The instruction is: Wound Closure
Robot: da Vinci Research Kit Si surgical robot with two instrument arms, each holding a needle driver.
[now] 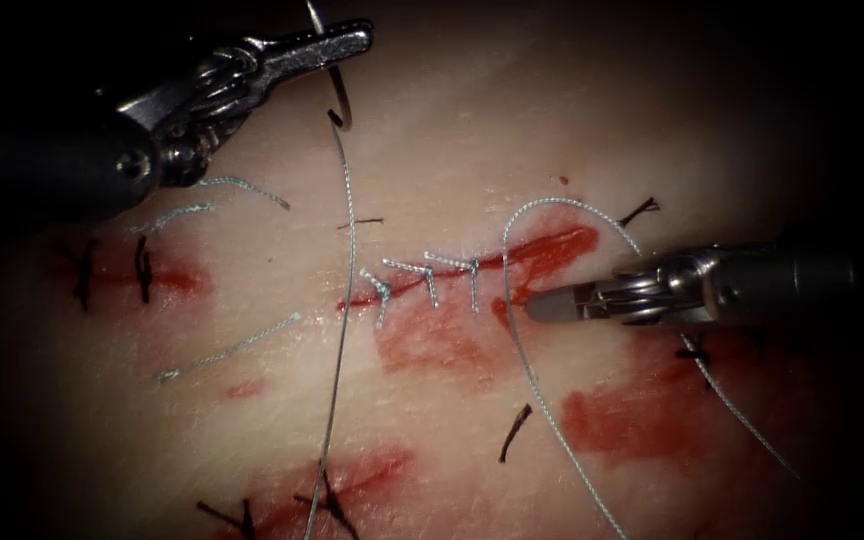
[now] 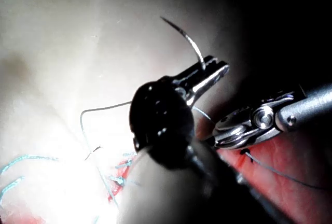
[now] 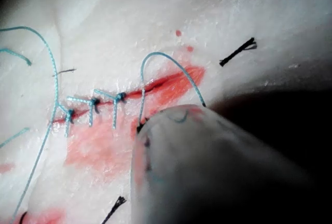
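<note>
- Up at the far left, my left end effector [image 1: 352, 40] is clamped on the needle [image 1: 340, 85], gripping it around the middle of its curve; the needle is clear of the tissue [image 1: 452, 130], held above it.
- From the left wrist view, the needle [image 2: 189, 42] arcs out past the closed jaws, its pointed end free in the air.
- Thread [image 1: 344, 300] hangs from the needle's lower end and runs down across the left end of the cut [image 1: 472, 275], well away from the jaws themselves.
- My right end effector [image 1: 552, 305] lies low on the right side of the cut, its tip just beside the red fluid [image 1: 552, 245] at the open part of the wound; its jaws look closed, and I cannot see anything held between them.
- A loop of thread [image 1: 562, 205] arches over the cut just beside that tip.
- Three finished stitches [image 1: 427, 275] cross the cut between the two tools.
</note>
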